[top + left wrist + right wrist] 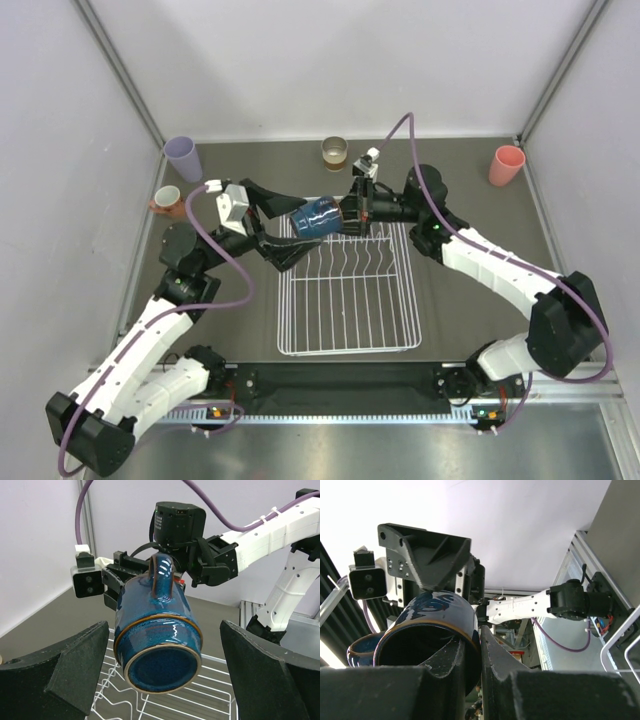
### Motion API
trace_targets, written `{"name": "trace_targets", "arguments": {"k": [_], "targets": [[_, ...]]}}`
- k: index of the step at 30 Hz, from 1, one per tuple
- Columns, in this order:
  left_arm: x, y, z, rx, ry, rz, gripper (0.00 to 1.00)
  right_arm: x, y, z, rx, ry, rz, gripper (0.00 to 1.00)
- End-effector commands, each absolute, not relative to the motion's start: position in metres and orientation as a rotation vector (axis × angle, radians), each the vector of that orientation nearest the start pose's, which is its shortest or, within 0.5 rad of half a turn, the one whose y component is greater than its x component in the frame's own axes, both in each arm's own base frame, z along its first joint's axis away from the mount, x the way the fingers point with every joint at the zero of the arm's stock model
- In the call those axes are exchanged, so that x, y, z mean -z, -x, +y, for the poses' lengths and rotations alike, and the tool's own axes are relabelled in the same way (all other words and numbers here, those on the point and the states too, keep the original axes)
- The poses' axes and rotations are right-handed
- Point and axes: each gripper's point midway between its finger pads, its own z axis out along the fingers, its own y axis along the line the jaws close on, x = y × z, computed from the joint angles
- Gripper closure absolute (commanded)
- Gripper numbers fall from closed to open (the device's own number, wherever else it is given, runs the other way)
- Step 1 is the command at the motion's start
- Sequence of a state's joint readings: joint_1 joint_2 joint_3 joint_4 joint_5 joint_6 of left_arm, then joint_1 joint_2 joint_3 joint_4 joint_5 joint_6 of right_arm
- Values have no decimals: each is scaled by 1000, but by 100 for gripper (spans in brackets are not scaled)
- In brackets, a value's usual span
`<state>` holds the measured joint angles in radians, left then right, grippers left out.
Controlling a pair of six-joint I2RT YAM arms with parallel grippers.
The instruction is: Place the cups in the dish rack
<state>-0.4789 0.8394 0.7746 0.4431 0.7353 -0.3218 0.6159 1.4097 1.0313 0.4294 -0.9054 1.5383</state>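
- Right tool [347,213] clamped on the rim of the dark blue mug [318,216]: 1 finger inside the mouth, 1 outside.
- Mug held on its side in the air, over the far end of the dish rack [345,300]. Base faces the left arm; handle on top in the left wrist view.
- Left tool [293,226] with jaws wide apart, 1 finger on each side of the mug's base, gaps visible on both sides.
- 4 cups stand on the table [460,210], outside the rack: lavender tumbler [183,158] and orange mug [168,200] far left, brown cup [334,153] far middle, pink tumbler [507,165] far right.
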Motion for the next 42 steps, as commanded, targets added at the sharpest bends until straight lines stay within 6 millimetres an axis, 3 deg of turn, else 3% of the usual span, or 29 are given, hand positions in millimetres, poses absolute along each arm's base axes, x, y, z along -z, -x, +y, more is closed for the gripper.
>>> {"name": "trace_targets", "arguments": {"k": [1,6,13,19,22,26,27,29,30,31,33,34,37,41,42], "targets": [[-412,-195,-245,1074,-791,1067,3,-396,-202,357,-2259,159,1946,100],[-413,-197,-245,1063,-779,1069,9,-396,-200,358,-2264,160,1947,100],[-411,-196,-248,1080,-793,1077,26,-397,-196,359,-2277,162,1948,100],[-406,-197,-248,1074,-795,1097,21,-398,-195,360,-2280,162,1945,100],[-405,-200,-248,1064,-792,1106,26,-398,-193,362,-2282,170,1947,100],[-404,-202,-251,1071,-810,1132,50,-396,-193,362,-2274,169,1949,100],[-404,-202,-252,1071,-813,1134,63,-396,-192,363,-2269,174,1951,100],[-405,-202,-252,1067,-818,1139,78,-392,-193,363,-2255,178,1960,100],[-407,-202,-251,1062,-815,1139,91,-389,-193,363,-2249,178,1966,100],[-407,-204,-250,1058,-803,1149,100,-386,-193,363,-2231,190,1966,95],[-407,-207,-249,1046,-799,1162,100,-374,-195,364,-2191,173,2018,88],[-408,-208,-249,1040,-800,1168,100,-370,-196,363,-2156,204,2012,74],[-405,-216,-247,1002,-796,1240,100,-351,-204,358,-2047,206,2069,55],[-409,-225,-245,949,-798,1305,100,-317,-223,338,-1842,146,2161,43],[-405,-228,-243,927,-798,1348,100,-300,-228,327,-1777,87,2236,42]]}}
